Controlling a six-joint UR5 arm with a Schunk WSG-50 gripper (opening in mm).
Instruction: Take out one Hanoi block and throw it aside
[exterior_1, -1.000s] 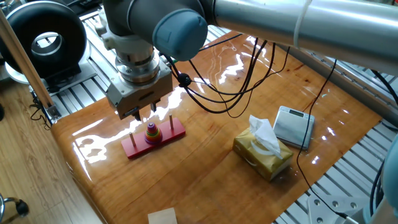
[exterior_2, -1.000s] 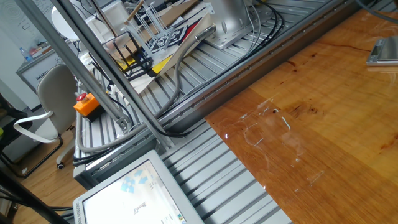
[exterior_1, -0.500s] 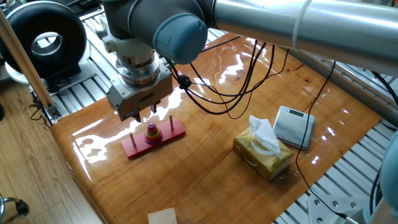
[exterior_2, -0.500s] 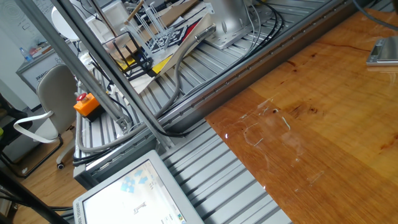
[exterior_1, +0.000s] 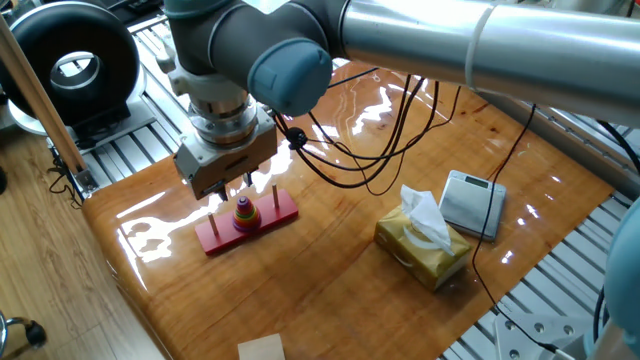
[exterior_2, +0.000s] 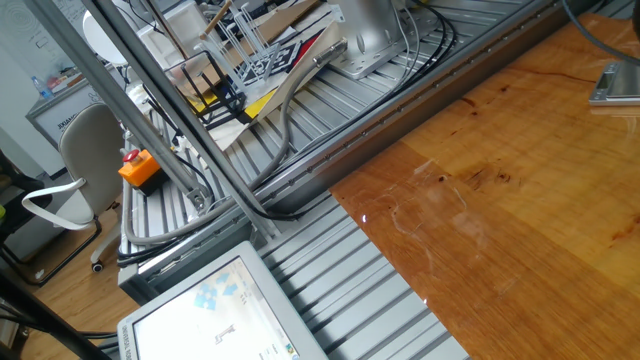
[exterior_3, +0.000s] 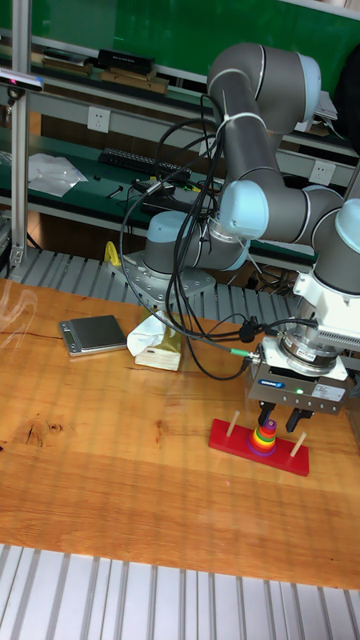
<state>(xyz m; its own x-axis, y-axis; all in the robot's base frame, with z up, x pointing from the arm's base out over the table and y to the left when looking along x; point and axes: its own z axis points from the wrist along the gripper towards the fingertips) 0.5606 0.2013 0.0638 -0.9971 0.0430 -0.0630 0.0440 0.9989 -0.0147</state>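
**Centring over the middle peg**

The end effector (exterior_3: 281, 416) hung just above the ring stack, fingers apart and empty. The purple block (exterior_3: 267, 425) sat atop the stack on the middle peg of the red base (exterior_3: 226, 437). A good grasp likely needed a straight descent with fingers straddling the peg, closing on the block alone, clear of the bigger rings (exterior_1: 243, 217) below.
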